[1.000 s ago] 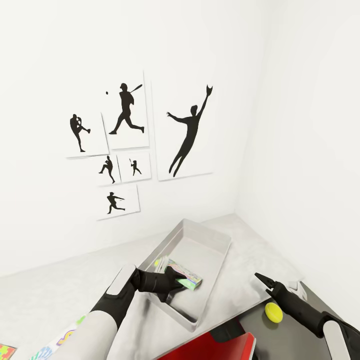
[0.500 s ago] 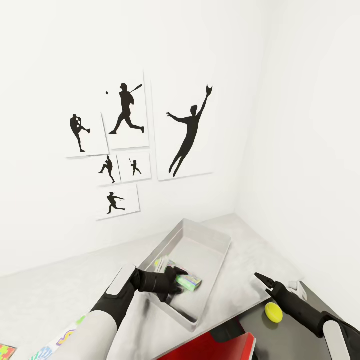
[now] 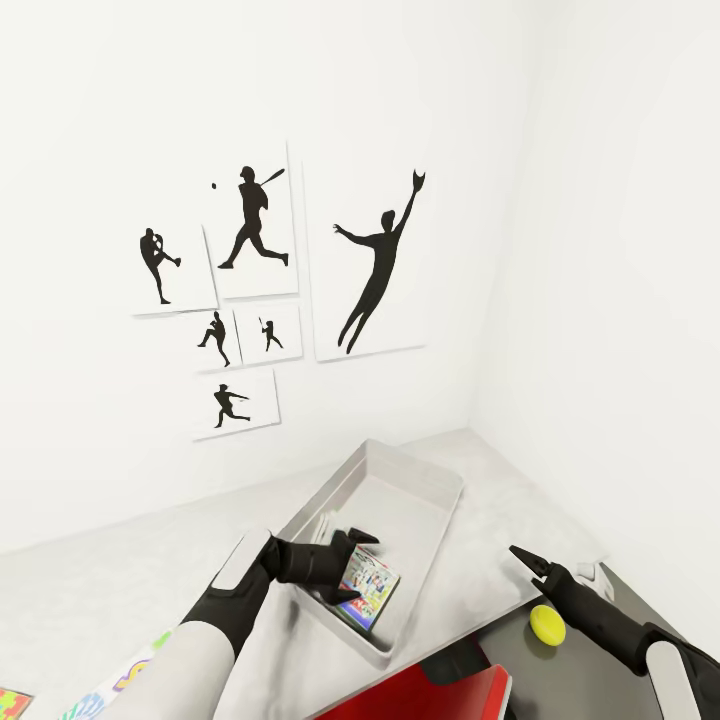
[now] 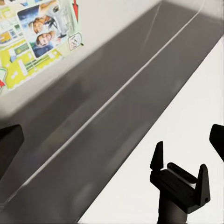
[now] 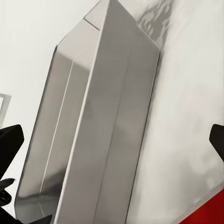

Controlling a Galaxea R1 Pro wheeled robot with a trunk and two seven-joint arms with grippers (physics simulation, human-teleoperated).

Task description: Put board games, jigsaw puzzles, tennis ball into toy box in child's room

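One small board game [image 3: 368, 590] down in the toy box [image 3: 425, 478], face-up against the near wall — printed lid plain in the left wrist view too [image 4: 39, 35]. Left gripper [image 3: 352, 566] poised over the tray's near rim, jaws spread and empty, right above the box just dropped. By the look of it, a release step, done. Tennis ball [image 3: 547, 624] lying on the dark lower section of the table [image 3: 520, 510], just beside the right gripper [image 3: 528, 560]; those jaws stand apart. Jigsaw puzzle [image 3: 12, 702] and a lettered game box [image 3: 115, 685] waiting at the desk's left end. Next, probably: lift the left arm clear, then fetch another toy — the ball nearest for the right arm, needing a careful pinch lest it roll.
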